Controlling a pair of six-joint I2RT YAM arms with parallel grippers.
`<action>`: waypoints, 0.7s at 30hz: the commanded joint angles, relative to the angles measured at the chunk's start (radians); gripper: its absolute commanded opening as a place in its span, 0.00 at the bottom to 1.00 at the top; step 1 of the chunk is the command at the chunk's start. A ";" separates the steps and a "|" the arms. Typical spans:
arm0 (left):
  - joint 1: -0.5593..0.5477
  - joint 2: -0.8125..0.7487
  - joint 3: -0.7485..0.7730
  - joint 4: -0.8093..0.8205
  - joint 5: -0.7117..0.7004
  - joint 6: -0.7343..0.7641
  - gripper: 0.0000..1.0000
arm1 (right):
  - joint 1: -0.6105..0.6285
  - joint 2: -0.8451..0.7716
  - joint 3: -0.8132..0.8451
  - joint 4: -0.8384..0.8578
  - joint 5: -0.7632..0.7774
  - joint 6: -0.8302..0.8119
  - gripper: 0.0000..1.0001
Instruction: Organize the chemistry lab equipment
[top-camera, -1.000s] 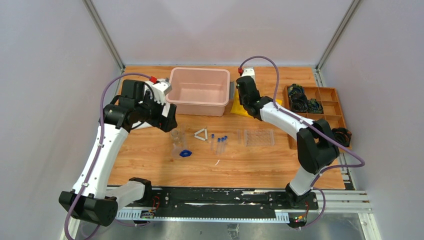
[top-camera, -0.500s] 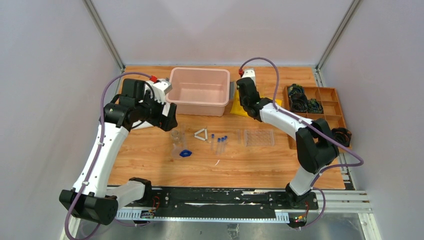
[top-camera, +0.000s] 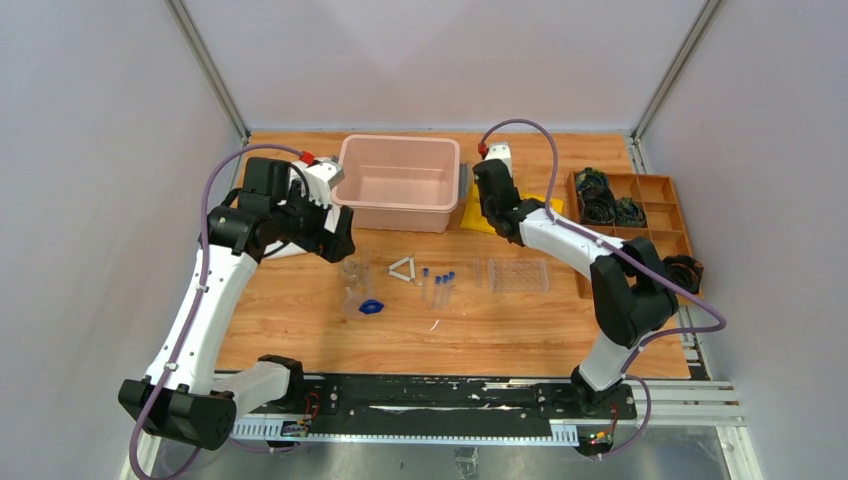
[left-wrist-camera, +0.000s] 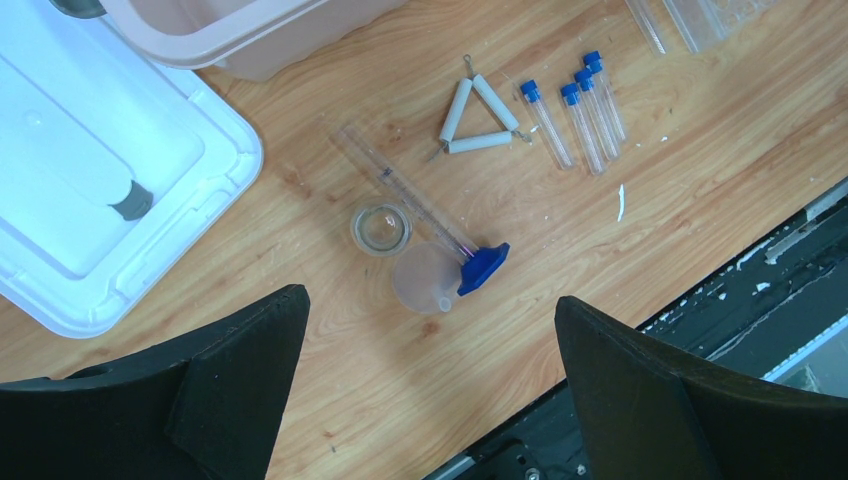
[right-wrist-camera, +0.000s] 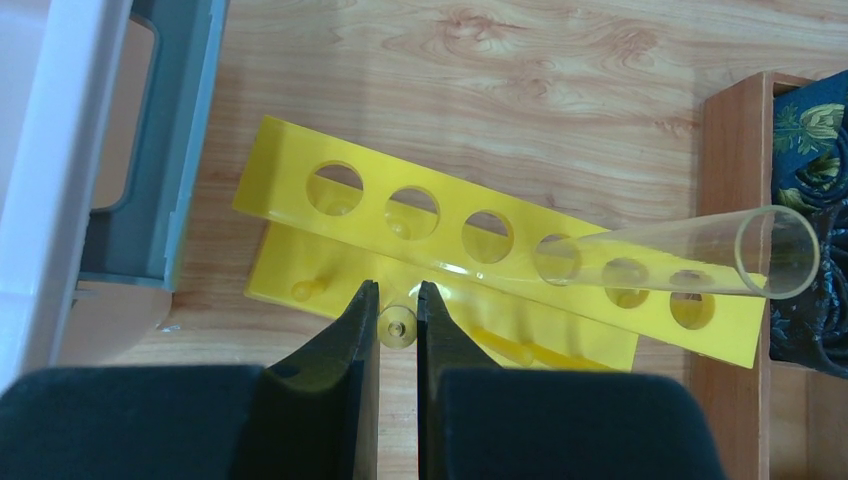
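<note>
Right wrist view has the right pincer (right-wrist-camera: 397, 290) looking clamped on a thin clear tube over the yellow rack (right-wrist-camera: 280, 170), probably to set it in the rack, while the left pincer (left-wrist-camera: 430, 300) hangs wide apart over blue-capped tubes (left-wrist-camera: 580, 115) loose on the counter (left-wrist-camera: 700, 150).

Right gripper (right-wrist-camera: 398, 290) sits low centre, jaws nearly together with a slim gap and the round end of a thin clear tube held in it. Above, the yellow rack (right-wrist-camera: 450, 222) slants across the frame, six holes. A clear tube (right-wrist-camera: 680, 258) stretches across its right end, open mouth beside the wooden tray (right-wrist-camera: 730, 200) at right.
</note>
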 joint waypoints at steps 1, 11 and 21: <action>0.002 -0.005 0.025 0.012 0.003 -0.007 1.00 | -0.013 -0.052 -0.022 0.015 -0.030 0.042 0.00; 0.002 -0.003 0.018 0.012 0.015 -0.013 1.00 | -0.008 -0.162 -0.076 0.067 -0.069 0.063 0.00; 0.002 -0.006 0.015 0.012 0.011 -0.008 1.00 | -0.009 -0.089 -0.080 0.057 -0.059 0.066 0.00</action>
